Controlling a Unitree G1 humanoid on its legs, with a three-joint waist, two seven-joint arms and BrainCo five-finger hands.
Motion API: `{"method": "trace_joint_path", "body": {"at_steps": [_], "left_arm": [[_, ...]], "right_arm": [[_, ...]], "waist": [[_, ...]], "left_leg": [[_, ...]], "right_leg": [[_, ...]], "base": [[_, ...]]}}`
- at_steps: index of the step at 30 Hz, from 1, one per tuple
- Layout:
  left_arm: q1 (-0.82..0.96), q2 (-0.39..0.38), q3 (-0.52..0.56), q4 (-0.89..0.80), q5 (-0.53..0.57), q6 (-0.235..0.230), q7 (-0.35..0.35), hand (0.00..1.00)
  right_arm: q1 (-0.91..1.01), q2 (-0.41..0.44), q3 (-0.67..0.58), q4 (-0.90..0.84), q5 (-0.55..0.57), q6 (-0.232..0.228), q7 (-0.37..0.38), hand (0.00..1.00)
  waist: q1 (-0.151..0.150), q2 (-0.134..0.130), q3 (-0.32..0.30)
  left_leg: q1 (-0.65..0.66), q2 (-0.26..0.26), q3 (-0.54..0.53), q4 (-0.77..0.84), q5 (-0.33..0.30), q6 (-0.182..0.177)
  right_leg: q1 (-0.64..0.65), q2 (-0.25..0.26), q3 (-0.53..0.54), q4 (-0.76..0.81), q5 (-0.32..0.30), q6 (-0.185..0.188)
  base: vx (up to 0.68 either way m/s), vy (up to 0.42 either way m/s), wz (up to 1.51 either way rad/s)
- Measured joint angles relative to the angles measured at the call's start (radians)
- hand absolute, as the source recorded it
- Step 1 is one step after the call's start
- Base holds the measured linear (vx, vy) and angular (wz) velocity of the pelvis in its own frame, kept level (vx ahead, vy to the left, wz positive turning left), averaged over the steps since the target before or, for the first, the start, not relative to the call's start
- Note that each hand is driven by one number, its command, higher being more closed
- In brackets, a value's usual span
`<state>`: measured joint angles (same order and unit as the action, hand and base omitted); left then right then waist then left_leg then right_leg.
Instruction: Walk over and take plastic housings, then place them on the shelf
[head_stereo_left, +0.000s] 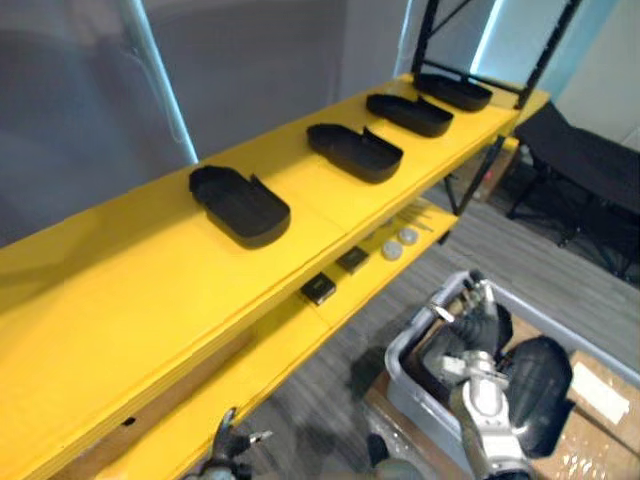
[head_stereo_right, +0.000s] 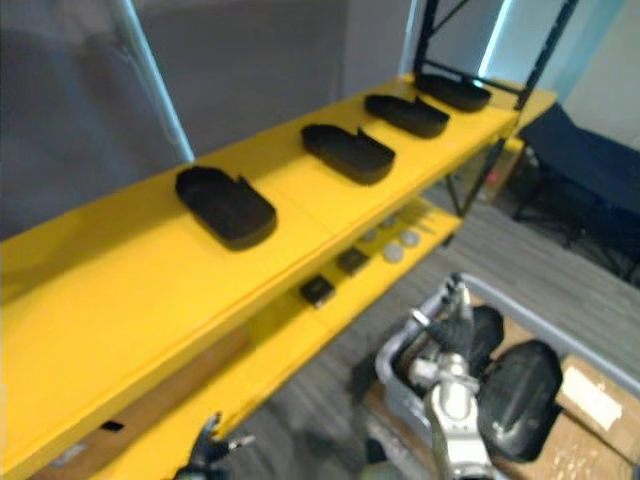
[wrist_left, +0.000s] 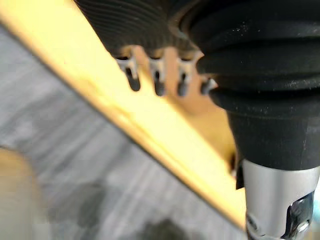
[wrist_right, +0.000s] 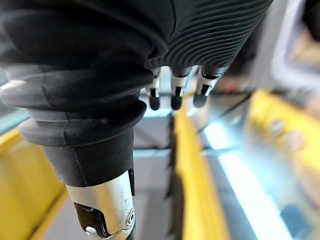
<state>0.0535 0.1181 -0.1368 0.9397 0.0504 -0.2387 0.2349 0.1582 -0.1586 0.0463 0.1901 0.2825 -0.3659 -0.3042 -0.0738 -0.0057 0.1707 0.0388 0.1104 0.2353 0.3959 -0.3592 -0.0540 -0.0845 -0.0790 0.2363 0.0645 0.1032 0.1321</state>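
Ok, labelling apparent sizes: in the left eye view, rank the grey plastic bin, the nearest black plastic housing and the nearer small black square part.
1. Grey plastic bin, though partly cut off.
2. Nearest black plastic housing.
3. Nearer small black square part, clearly smallest.

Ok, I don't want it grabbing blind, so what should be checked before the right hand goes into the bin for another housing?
1. Right hand empty: ok. Its fingers are straight and hold nothing, above the grey bin.
2. Something to take: ok. A black housing lies in the bin beside the hand.
3. Room on the top shelf: ok. There is a bare yellow stretch at the near end, next to the four placed housings.
4. Left hand out of the way: ok. It is low by the lower shelf, open and empty.
5. Clear grasp line: cannot tell. The hand hides part of the bin's inside.
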Motion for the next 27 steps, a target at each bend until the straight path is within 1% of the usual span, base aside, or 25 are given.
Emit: {"method": "trace_joint_path", "body": {"at_steps": [1,2,3,4,5,6,7,8,9,10,11,12,13,14,15,16,17,18,19,20,21,22,24,25,27], "left_arm": [[-0.010,0.001,0.000,-0.018,0.001,0.002,0.000,0.00],[-0.021,0.001,0.004,-0.039,0.007,0.008,0.004,0.00],[-0.024,0.004,0.008,-0.071,0.008,0.029,0.012,0.00],[-0.023,0.008,0.009,-0.075,0.007,0.033,0.016,0.00],[-0.026,0.018,0.010,-0.074,0.005,0.045,0.021,0.00],[-0.025,0.032,0.014,-0.074,-0.004,0.065,0.023,0.00],[-0.024,0.035,0.022,-0.069,-0.007,0.072,0.024,0.00],[-0.016,0.041,0.047,-0.053,-0.014,0.079,0.025,0.00],[0.011,0.048,0.069,-0.049,-0.014,0.089,0.027,0.00],[0.028,0.056,0.082,-0.041,-0.014,0.089,0.027,0.00],[0.063,0.072,0.101,-0.006,-0.016,0.089,0.028,0.00],[0.106,0.076,0.130,0.018,-0.035,0.088,0.030,0.00],[0.129,0.075,0.143,0.026,-0.045,0.088,0.033,0.00],[0.177,0.072,0.170,0.027,-0.052,0.087,0.035,0.00],[0.219,0.080,0.194,0.031,-0.053,0.087,0.035,0.00],[0.224,0.069,0.215,0.043,-0.055,0.087,0.037,0.00],[0.244,0.046,0.231,0.067,-0.083,0.087,0.037,0.00],[0.263,0.030,0.246,0.066,-0.107,0.086,0.035,0.00],[0.277,0.020,0.252,0.066,-0.134,0.086,0.031,0.00],[0.282,0.009,0.255,0.067,-0.146,0.087,0.024,0.00],[0.279,-0.010,0.261,0.066,-0.169,0.086,0.018,0.00],[0.270,-0.049,0.282,0.063,-0.230,0.076,0.020,0.00],[0.264,-0.073,0.280,0.063,-0.257,0.065,0.022,0.00],[0.259,-0.100,0.268,0.062,-0.290,0.052,0.025,0.00],[0.261,-0.097,0.240,0.063,-0.286,0.020,0.034,0.00]], "right_arm": [[0.018,0.008,0.000,0.001,0.000,-0.001,0.004,0.00],[0.040,0.016,0.006,0.001,-0.001,-0.003,0.021,0.00],[0.060,0.021,0.030,0.000,-0.003,-0.011,0.044,0.00],[0.060,0.025,0.042,0.000,-0.006,-0.017,0.046,0.00],[0.062,0.040,0.044,0.000,-0.024,-0.027,0.044,0.00],[0.061,0.053,0.045,0.000,-0.032,-0.032,0.040,0.00],[0.060,0.055,0.046,0.000,-0.043,-0.035,0.038,0.00],[0.054,0.056,0.055,0.004,-0.052,-0.048,0.029,0.00],[0.029,0.057,0.081,0.022,-0.061,-0.061,0.013,0.00],[0.012,0.057,0.099,0.031,-0.061,-0.063,0.007,0.00],[-0.013,0.061,0.133,0.048,-0.063,-0.069,-0.007,0.00],[-0.028,0.071,0.157,0.067,-0.072,-0.071,-0.018,0.00],[-0.030,0.077,0.166,0.075,-0.080,-0.069,-0.027,0.00],[-0.032,0.091,0.179,0.084,-0.102,-0.064,-0.047,0.00],[-0.031,0.101,0.192,0.091,-0.105,-0.055,-0.055,0.00],[-0.031,0.098,0.196,0.094,-0.103,-0.046,-0.061,0.00],[-0.028,0.083,0.201,0.099,-0.101,-0.031,-0.064,0.00],[-0.030,0.079,0.205,0.100,-0.101,-0.018,-0.054,0.00],[-0.031,0.073,0.212,0.099,-0.100,-0.001,-0.035,0.00],[-0.030,0.063,0.216,0.099,-0.100,0.016,-0.017,0.00],[-0.033,0.045,0.222,0.100,-0.100,0.032,0.001,0.00],[-0.042,0.023,0.223,0.100,-0.101,0.048,0.033,0.00],[-0.049,-0.006,0.203,0.100,-0.100,0.063,0.052,0.00],[-0.041,-0.027,0.144,0.101,-0.099,0.069,0.064,0.00],[-0.009,-0.038,0.057,0.101,-0.099,0.068,0.064,0.00]], "waist": [[-0.002,-0.003,0.012],[-0.006,-0.007,0.024],[-0.010,-0.008,0.028],[-0.010,0.004,0.034],[-0.024,0.000,0.035],[-0.020,-0.003,0.035],[-0.019,-0.001,0.036],[-0.002,0.003,0.035],[0.024,0.006,0.034],[0.037,0.006,0.034],[0.057,0.003,0.032],[0.068,-0.006,0.027],[0.072,-0.012,0.024],[0.083,-0.028,0.010],[0.099,-0.051,-0.006],[0.109,-0.047,-0.010],[0.122,-0.011,-0.023],[0.120,-0.003,-0.028],[0.117,0.010,-0.026],[0.116,0.022,-0.032],[0.119,0.029,-0.037],[0.126,0.022,-0.029],[0.131,0.037,-0.027],[0.119,0.065,-0.022],[0.111,0.070,-0.022]], "left_leg": [[0.006,0.000,0.010,0.001,-0.002,0.003],[0.014,0.001,0.024,-0.002,-0.002,0.008],[0.005,0.004,0.032,-0.013,0.005,0.036],[0.004,0.023,0.056,-0.022,0.013,0.048],[-0.005,0.029,0.068,-0.025,0.025,0.053],[-0.005,0.042,0.082,-0.038,0.043,0.055],[-0.005,0.051,0.084,-0.042,0.051,0.055],[-0.002,0.071,0.098,-0.056,0.067,0.050],[-0.006,0.097,0.129,-0.058,0.079,0.045],[-0.007,0.111,0.147,-0.058,0.083,0.039],[-0.008,0.133,0.179,-0.058,0.092,0.030],[-0.011,0.147,0.203,-0.053,0.102,0.017],[-0.013,0.152,0.215,-0.051,0.106,0.012],[-0.028,0.160,0.237,-0.043,0.117,-0.005],[-0.040,0.164,0.271,-0.039,0.129,-0.027],[-0.039,0.178,0.282,-0.043,0.142,-0.039],[-0.037,0.222,0.315,-0.061,0.176,-0.043],[-0.030,0.239,0.333,-0.075,0.206,-0.049],[-0.018,0.259,0.356,-0.078,0.233,-0.068],[-0.024,0.279,0.347,-0.071,0.241,-0.072],[-0.035,0.288,0.318,-0.062,0.252,-0.065],[-0.085,0.269,0.187,-0.042,0.255,-0.052],[-0.089,0.216,0.041,-0.093,0.241,-0.076],[-0.069,0.202,0.004,-0.153,0.251,-0.089],[-0.057,0.184,-0.036,-0.197,0.267,-0.113]], "right_leg": [[-0.001,0.000,-0.018,-0.001,0.017,-0.010],[-0.005,0.006,-0.049,-0.002,0.053,-0.033],[-0.022,0.025,-0.075,-0.045,0.165,-0.065],[-0.027,0.026,-0.077,-0.056,0.178,-0.072],[-0.047,0.024,-0.130,0.030,0.112,-0.097],[-0.071,0.015,-0.213,0.193,0.004,-0.128],[-0.072,0.007,-0.251,0.260,-0.038,-0.144],[-0.070,-0.023,-0.317,0.371,-0.097,-0.165],[-0.066,-0.058,-0.366,0.448,-0.121,-0.186],[-0.061,-0.079,-0.384,0.475,-0.126,-0.193],[-0.038,-0.124,-0.411,0.505,-0.130,-0.199],[-0.009,-0.170,-0.421,0.509,-0.129,-0.198],[0.004,-0.190,-0.421,0.497,-0.122,-0.190],[0.026,-0.221,-0.419,0.449,-0.062,-0.173],[0.028,-0.233,-0.413,0.374,0.024,-0.146],[0.036,-0.215,-0.419,0.346,0.003,-0.124],[0.040,-0.174,-0.435,0.286,-0.010,-0.120],[0.053,-0.153,-0.464,0.247,-0.019,-0.106],[0.065,-0.130,-0.497,0.201,-0.045,-0.067],[0.071,-0.106,-0.511,0.150,-0.059,-0.047],[0.083,-0.083,-0.506,0.089,-0.066,-0.037],[0.080,-0.075,-0.462,0.007,-0.071,-0.027],[0.061,-0.073,-0.435,-0.019,-0.073,-0.015],[0.047,-0.059,-0.427,-0.021,-0.069,-0.010],[0.052,-0.061,-0.440,-0.022,-0.064,-0.002]], "base": [[-0.10,0.083,-0.57],[-0.16,0.076,-0.80],[-0.19,0.075,-0.94],[-0.25,0.089,-0.84],[-0.21,0.092,-0.50],[-0.18,0.085,-0.25],[-0.10,0.055,-0.26],[-0.08,0.008,-0.44],[-0.08,-0.009,-0.66],[-0.06,-0.047,-0.93],[-0.08,-0.140,-0.90],[-0.07,-0.178,-0.83],[-0.07,-0.281,-0.71],[-0.03,-0.318,-0.81],[-0.03,-0.347,-0.88],[-0.04,-0.339,-1.02],[-0.05,-0.332,-0.87],[-0.07,-0.373,-1.03],[-0.05,-0.321,-0.89],[-0.04,-0.334,-0.96],[-0.05,-0.403,-1.07],[-0.07,-0.353,-1.01],[-0.11,-0.143,-0.77],[-0.09,-0.057,-0.36],[-0.13,-0.036,0.15]]}}
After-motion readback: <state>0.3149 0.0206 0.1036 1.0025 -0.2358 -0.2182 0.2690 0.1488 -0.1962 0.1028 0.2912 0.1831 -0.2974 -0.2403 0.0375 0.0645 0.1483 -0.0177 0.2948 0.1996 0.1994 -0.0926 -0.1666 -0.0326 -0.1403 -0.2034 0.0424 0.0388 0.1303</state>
